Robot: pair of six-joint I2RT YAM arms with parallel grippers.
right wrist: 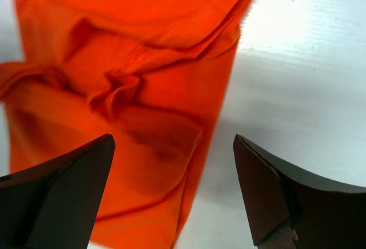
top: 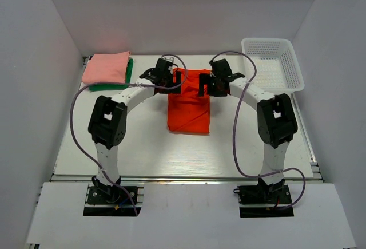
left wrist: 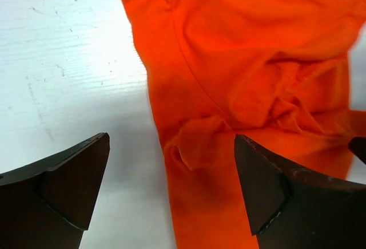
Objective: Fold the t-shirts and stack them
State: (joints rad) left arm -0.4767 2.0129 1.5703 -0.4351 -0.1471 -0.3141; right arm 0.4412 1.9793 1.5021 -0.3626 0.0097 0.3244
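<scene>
Closest to me, the left base and the right base sit bolted at the near edge of the white table. Both arms reach away from me and bend inward toward the middle.

The orange shirt lies in the centre of the table, folded into a narrow strip that runs from far to near. Its near part looks fairly flat. Its far end, under the two grippers, is bunched and wrinkled.

The left gripper hangs over the far left edge of that shirt with its jaws spread wide and nothing between them. In its own wrist view one finger is over bare table and the other over orange cloth.

The right gripper mirrors it at the far right edge, also gaping wide and holding nothing. In its wrist view one finger is above the cloth and the other above the table. From these views I cannot tell whether any fingertip touches the fabric.

In the far left corner the pink shirt lies folded on top of the green shirt, which shows along its right and near edges. The basket stands in the far right corner, well apart from the shirts.
</scene>
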